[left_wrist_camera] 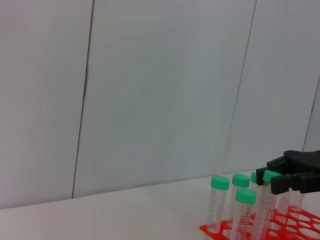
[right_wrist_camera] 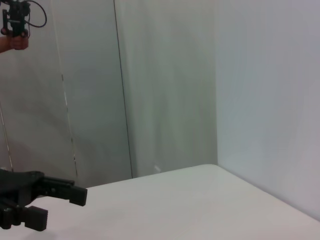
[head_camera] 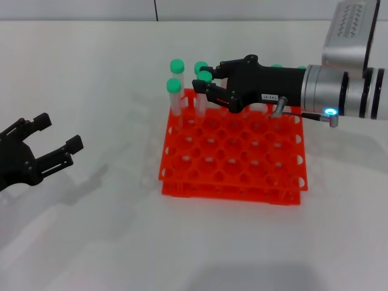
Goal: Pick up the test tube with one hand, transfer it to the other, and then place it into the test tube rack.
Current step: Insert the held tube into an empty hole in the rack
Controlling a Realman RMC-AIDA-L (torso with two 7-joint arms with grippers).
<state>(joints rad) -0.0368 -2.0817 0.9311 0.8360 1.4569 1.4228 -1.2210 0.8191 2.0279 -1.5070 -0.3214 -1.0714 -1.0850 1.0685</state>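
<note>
The orange-red test tube rack point(head_camera: 233, 159) stands in the middle of the table. My right gripper point(head_camera: 204, 83), the one with the white label, reaches over the rack's far left corner and is shut on the test tube point(head_camera: 205, 76), just under its green cap. The tube hangs upright with its lower end at the rack's second row from the back. The left wrist view also shows this gripper point(left_wrist_camera: 274, 178), the tube point(left_wrist_camera: 270, 176) and the rack point(left_wrist_camera: 296, 221). My left gripper point(head_camera: 59, 132) is open and empty, low at the table's left. It also shows in the right wrist view point(right_wrist_camera: 57, 207).
Three other green-capped tubes point(head_camera: 174, 85) stand in the rack's far left corner, right beside the held tube. More green caps point(head_camera: 277, 66) peek out behind my right gripper. White table all around, pale wall panels behind.
</note>
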